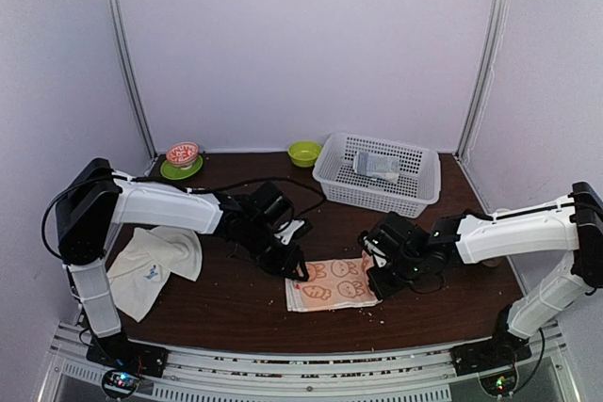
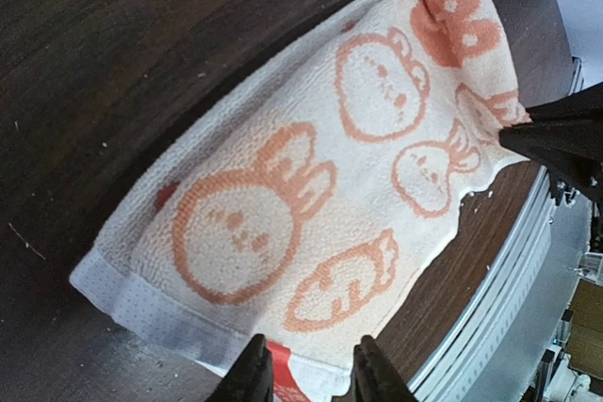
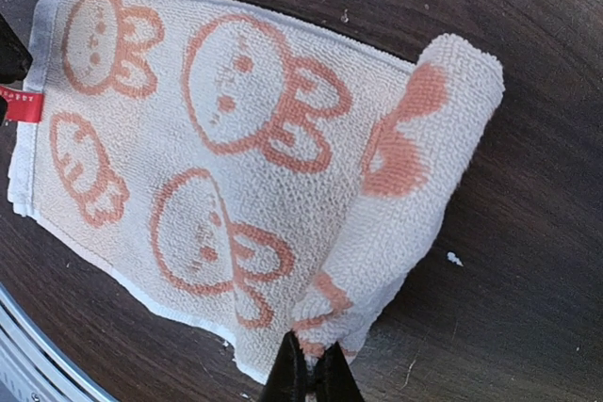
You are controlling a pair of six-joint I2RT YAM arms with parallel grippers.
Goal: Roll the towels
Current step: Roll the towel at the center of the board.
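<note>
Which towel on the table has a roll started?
The cream towel with orange faces, centre front: its right end is curled up. The plain white towel at left lies loose, unrolled.

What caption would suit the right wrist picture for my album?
Right end effector pinches the rolled end of the cartoon-face towel on a dark wooden table.
</note>
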